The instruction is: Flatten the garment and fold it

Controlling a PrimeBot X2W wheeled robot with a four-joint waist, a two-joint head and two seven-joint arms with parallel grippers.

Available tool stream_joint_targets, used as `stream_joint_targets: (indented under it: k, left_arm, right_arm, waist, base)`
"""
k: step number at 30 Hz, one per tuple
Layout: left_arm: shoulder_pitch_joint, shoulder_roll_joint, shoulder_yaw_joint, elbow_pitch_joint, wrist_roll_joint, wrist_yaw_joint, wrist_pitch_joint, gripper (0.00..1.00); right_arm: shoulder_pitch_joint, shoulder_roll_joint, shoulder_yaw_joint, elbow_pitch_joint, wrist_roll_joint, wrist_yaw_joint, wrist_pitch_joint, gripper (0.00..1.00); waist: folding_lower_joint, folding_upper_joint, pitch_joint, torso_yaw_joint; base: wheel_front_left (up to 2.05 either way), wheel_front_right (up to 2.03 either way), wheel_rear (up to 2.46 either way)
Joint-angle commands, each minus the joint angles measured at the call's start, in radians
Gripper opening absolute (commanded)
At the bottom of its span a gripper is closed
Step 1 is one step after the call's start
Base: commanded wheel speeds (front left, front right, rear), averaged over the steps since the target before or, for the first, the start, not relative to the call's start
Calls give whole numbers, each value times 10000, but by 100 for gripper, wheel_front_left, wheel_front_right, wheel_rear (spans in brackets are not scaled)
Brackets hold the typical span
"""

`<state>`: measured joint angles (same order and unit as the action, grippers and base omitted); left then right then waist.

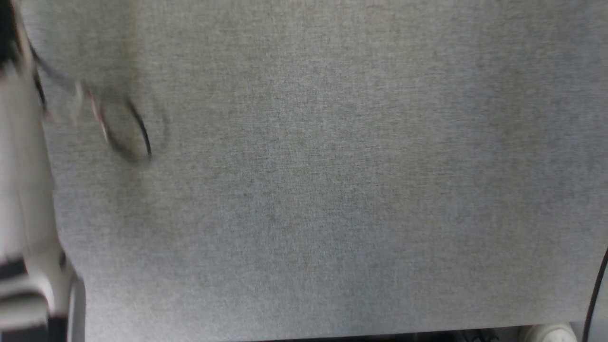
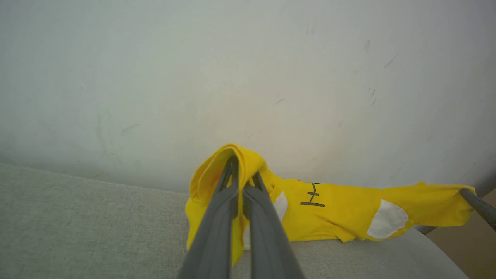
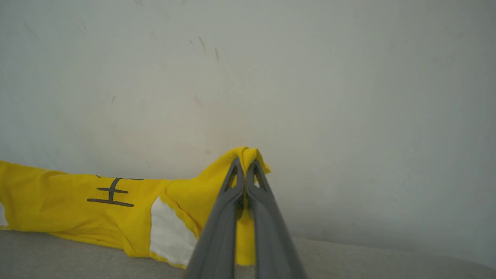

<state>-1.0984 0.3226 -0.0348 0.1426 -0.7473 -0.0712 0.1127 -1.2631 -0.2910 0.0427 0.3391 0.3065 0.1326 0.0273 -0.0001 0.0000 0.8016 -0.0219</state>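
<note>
Your left gripper [image 2: 244, 170] and right gripper [image 3: 244, 162] are each clamped on one end of the shirt [image 2: 341, 209]. That holds it stretched low over the surface [image 2: 77, 224], I'd guess ready to lay flat.

- The garment [image 2: 341, 209] is stretched between the left gripper [image 2: 243, 174] and the right gripper [image 3: 245, 162], with one end pinched in each.
- Its lower edge hangs above the bench [image 2: 77, 224], before a wall [image 2: 193, 77].
</note>
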Motion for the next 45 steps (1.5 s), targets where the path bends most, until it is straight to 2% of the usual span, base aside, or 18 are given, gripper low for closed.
stream_joint_targets:
  k: [1,8,16,23,26,31,45]
  left_arm:
    - [528,86,46,-299,-4,99,26,0]
    - [3786,173,224,-1866,-92,757,497,0]
    - [7157,153,293,-2327,-84,1368,841,0]
    - [9748,15,176,-2397,-505,1302,1158,0]
    - [10643,-193,26,-2568,-887,1154,1334,0]
    - [11906,-75,-243,-2831,-1141,982,1807,0]
    - [14190,366,7,-4001,-1837,1459,2906,0]
  right_arm:
    - [594,-60,-179,-292,165,-19,172,0]
    - [4046,325,-1447,-2079,714,-19,1466,0]
    - [7445,1470,-2812,-3179,1337,-19,2380,0]
    - [9821,2156,-3600,-3505,1718,-19,2832,0]
    - [10737,2298,-3847,-3532,1955,-19,3137,0]
    - [11908,2389,-4292,-3584,2322,-19,3505,0]
    - [14145,2406,-4697,-4074,3329,-19,5219,0]
  waist:
    - [1,0,-406,-51]
    - [1,0,-1371,-163]
    - [1,0,-2871,-48]
    - [1,0,-4082,-29]
    - [1,0,-4429,-13]
    - [1,0,-4926,-18]
    - [1,0,-6378,-266]
  base:
    - [0,0,0]
    - [0,0,0]
    - [0,0,0]
    - [0,0,0]
    - [0,0,0]
    - [0,0,0]
    - [0,0,0]
